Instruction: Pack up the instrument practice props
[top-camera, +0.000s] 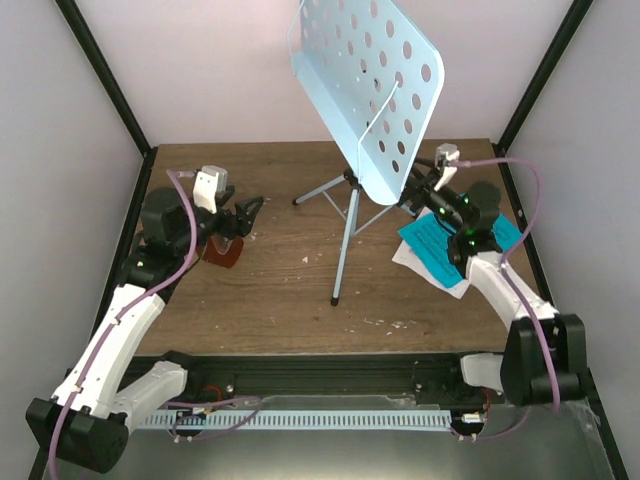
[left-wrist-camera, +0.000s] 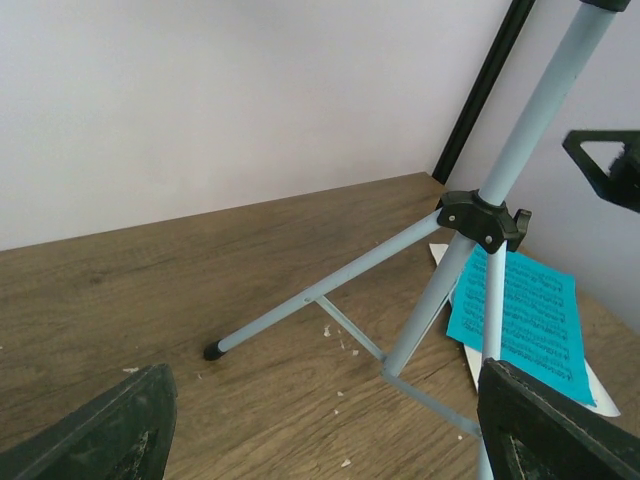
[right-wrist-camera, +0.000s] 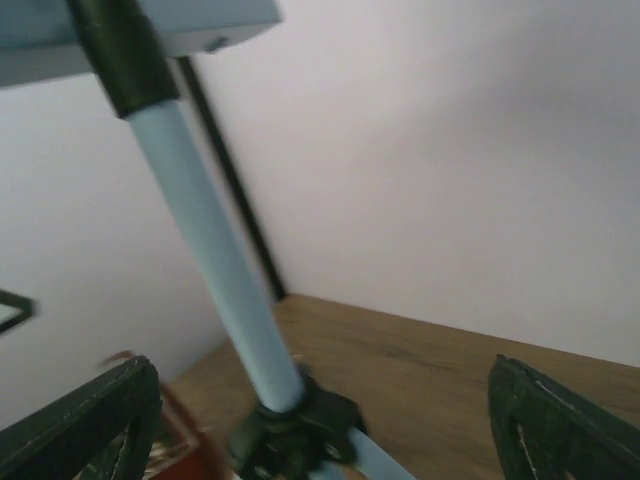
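**A:** Where is the pale blue perforated music stand (top-camera: 372, 88) found, and how is it lying?

**B:** It is seen standing at the middle of the brown wooden table (top-camera: 290, 300). Its post (right-wrist-camera: 215, 265) runs nearly upright with a slight lean, so the long axis is taken as vertical.

**A:** Which arm is judged nearer?

**B:** The right gripper (top-camera: 412, 196). In the top view the post is placed just beside it at about nine o'clock. Its jaws are spread wide, nothing is held, and in the wrist view the post is framed between them. The white and blue sheet-music pages (top-camera: 428, 243) lie at its five o'clock.

**A:** And the other arm?

**B:** The left gripper (top-camera: 246, 214) is also opened wide and empty, well apart from the post, which lies at its three o'clock. The small red-brown pyramid metronome (top-camera: 222, 251) is set near it at seven o'clock.
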